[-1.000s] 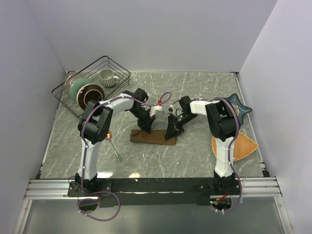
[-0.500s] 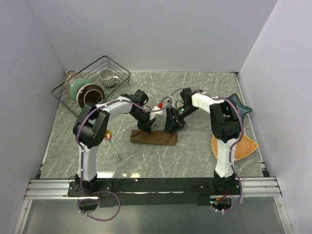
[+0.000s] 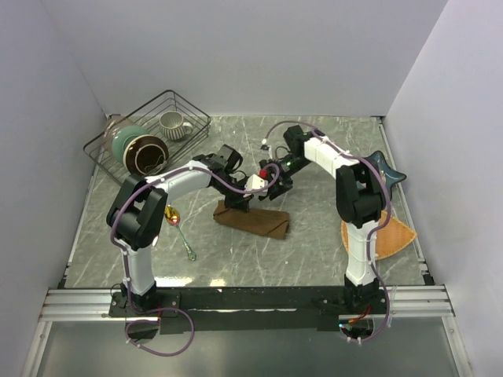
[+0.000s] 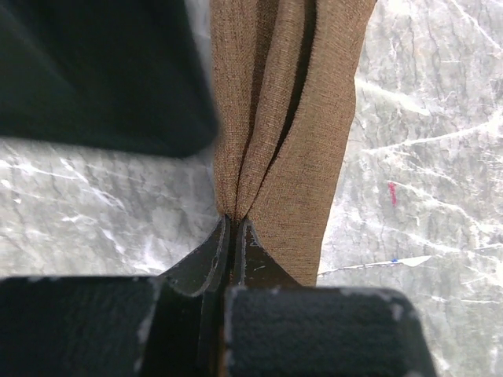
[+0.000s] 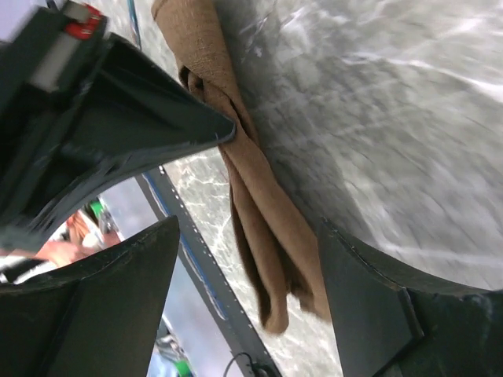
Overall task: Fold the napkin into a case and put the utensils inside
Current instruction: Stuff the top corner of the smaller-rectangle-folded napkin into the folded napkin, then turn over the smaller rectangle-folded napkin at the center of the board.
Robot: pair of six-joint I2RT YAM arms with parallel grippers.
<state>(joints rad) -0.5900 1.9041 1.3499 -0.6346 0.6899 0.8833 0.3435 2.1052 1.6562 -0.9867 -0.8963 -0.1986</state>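
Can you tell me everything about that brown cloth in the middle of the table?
The napkin is a soft brown woven cloth, folded into a narrow strip of several layers. It lies slanted on the grey marbled table, near the middle. The left gripper is shut on it near one end, pinching the layers so that they bunch into long creases. The right gripper is open above it and does not touch it.
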